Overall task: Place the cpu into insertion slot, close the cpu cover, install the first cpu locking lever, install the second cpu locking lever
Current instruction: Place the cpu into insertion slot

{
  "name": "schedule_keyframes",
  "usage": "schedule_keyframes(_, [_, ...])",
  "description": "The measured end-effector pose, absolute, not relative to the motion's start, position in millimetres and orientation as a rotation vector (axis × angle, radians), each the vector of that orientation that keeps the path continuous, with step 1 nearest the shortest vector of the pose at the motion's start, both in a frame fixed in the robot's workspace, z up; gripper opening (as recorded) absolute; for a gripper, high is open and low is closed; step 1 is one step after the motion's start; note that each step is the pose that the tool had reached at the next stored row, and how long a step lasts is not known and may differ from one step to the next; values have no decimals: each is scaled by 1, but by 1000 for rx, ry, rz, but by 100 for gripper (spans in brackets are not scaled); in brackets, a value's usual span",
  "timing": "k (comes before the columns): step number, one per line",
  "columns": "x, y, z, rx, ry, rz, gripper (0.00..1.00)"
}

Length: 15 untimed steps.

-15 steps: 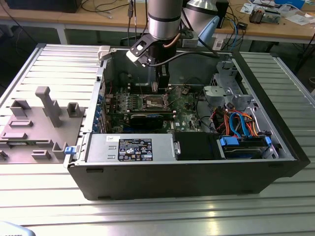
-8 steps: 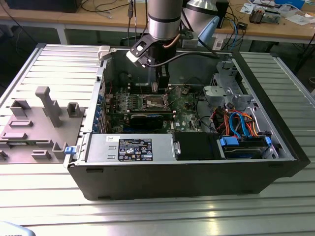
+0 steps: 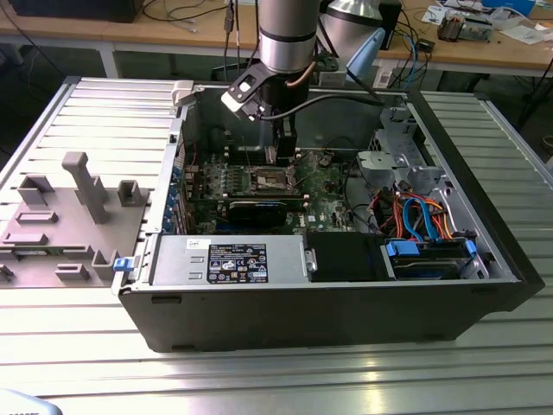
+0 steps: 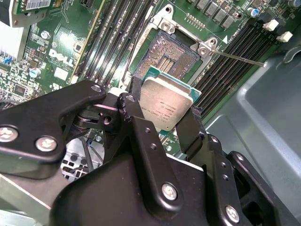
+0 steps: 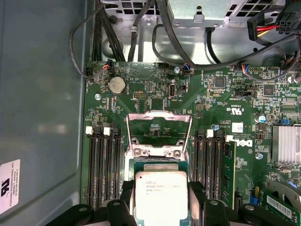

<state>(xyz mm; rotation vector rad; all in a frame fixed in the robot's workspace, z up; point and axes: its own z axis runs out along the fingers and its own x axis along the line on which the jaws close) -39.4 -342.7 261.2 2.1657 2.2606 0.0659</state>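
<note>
Silvery cpu is clamped by the gripper and held over the insertion slot, with the arm pointed straight down into the open case

I see the computer case lying open on the slatted table, with a fixture block beside it at the exterior view's left; inside, the power supply lies along the near wall, the motherboard behind it; the gripper hangs over the board; in both wrist views the cpu sits between its fingers, partly over the insertion slot and not seated in it; memory slots flank the slot; the cpu cover stands tilted up beyond it.
</note>
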Motion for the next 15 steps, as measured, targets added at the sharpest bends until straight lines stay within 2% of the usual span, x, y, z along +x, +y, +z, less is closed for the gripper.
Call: schedule_keyframes(15, [-40, -343, 255, 2166, 2261, 66, 55])
